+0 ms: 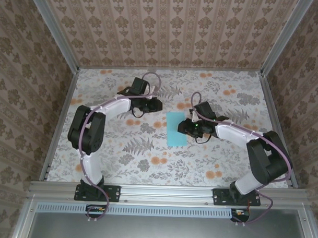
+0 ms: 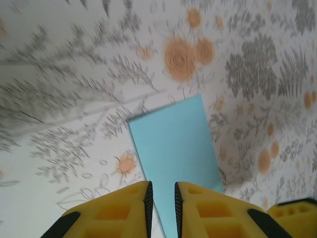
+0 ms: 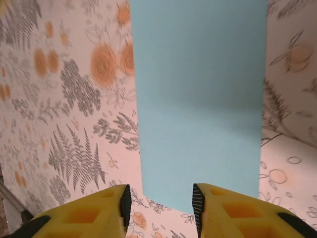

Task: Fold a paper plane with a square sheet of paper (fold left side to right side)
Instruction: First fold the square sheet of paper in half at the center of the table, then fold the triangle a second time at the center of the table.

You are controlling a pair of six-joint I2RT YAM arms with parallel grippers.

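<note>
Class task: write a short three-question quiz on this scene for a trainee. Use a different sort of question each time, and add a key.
1. Fill in: the left gripper and the right gripper both have jaws ___, gripping nothing.
2. Seen from above, which gripper is nearer the paper? A: left. B: right. C: both equally near.
3. True or false: the paper shows as a rectangle, longer than wide, lying on the floral table.

Key: 1 open; 2 B; 3 true.
</note>
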